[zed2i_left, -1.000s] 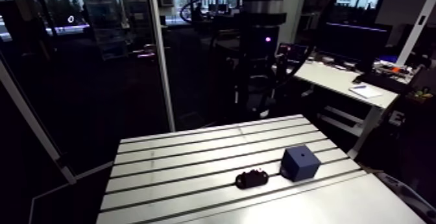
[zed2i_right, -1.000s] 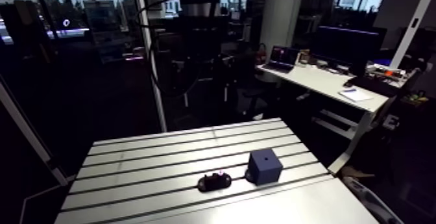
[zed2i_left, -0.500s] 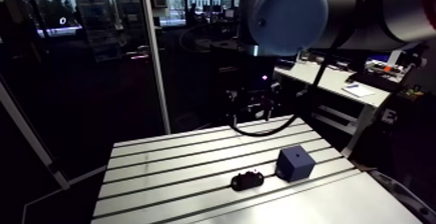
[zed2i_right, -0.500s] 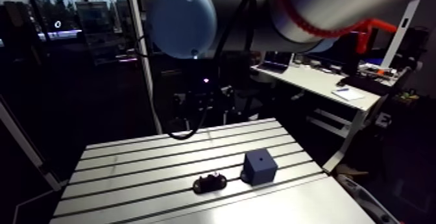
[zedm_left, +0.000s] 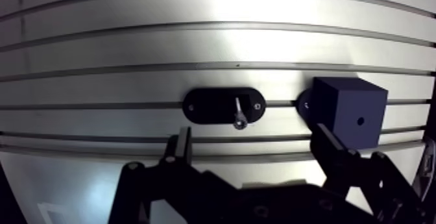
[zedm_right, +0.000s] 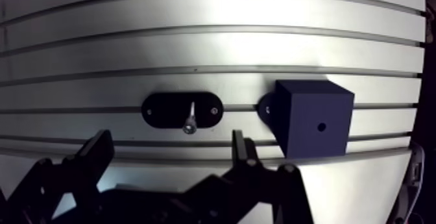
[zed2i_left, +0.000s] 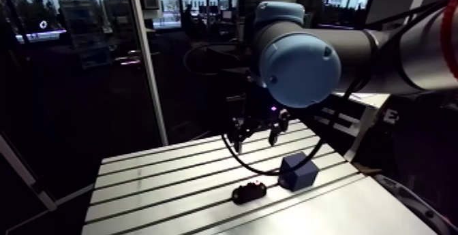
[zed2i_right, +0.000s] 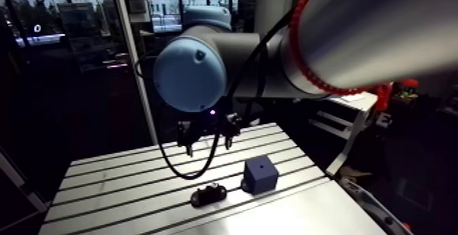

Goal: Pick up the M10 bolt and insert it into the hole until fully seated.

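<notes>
While the gripper [zedm_left: 254, 150] hangs above the slotted table [zedm_left: 130, 45], its two fingers [zedm_left: 178, 150] are spread wide with nothing pinched between them. Ahead of the gap between the fingers, down on the table, lies a black oval holder [zedm_left: 207, 104]. The silver M10 bolt [zedm_left: 238, 113] sits in the middle of it, one bright end turned toward the wrist camera. Neither finger touches the bolt or the holder; both are well apart from them. Just beside the holder, ahead of one fingertip rather than the gap, stands a dark blue cube [zedm_left: 350, 113] with a small round hole [zedm_left: 360, 119] in its upper face, and the bolt is not yet in it. A round black tab [zedm_left: 303, 100] shows at the cube's corner nearest the holder, and a strip of bare table separates holder and cube. Both lie along the same table slot. In the arm view the gripper is off the surface with its fingers pointing down, and the holder and cube lie nearer the camera than it does
</notes>
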`<state>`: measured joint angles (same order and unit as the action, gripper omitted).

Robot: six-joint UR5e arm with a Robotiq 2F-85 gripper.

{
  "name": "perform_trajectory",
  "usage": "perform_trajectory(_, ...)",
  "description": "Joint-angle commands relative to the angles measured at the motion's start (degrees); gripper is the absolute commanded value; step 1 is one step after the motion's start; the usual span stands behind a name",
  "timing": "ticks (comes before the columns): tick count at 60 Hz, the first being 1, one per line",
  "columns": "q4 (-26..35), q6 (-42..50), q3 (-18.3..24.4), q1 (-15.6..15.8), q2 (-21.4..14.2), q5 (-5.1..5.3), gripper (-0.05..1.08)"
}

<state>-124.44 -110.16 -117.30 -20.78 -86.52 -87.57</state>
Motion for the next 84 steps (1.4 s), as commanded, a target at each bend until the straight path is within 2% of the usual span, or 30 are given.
perform_trajectory(1, -2.94, -2.28, -2.07, -1.73, 0.60, 1.76, 0.01)
perform_trajectory(16, -2.87, -2.22, -2.19, -1.64, 1.49, 1.06, 0.02)
perform_trajectory(29, -2.70, -2.48, -2.50, -1.55, 1.75, 1.04, 0.02)
perform_trajectory(37, -2.96, -2.39, -2.63, -1.38, 2.63, 0.37, 0.03)
perform_trajectory(46, -3.12, -2.22, -3.21, -1.20, 2.72, 0.25, 0.04)
perform_trajectory(57, -3.14, -1.96, -3.93, -1.03, 2.64, 0.25, 0.09)
perform_trajectory(75, -3.22, -1.86, -4.46, -1.02, 2.72, 0.16, 0.26)
perform_trajectory(84, -5.05, -2.02, -5.31, -1.03, 2.72, 0.16, 0.28)
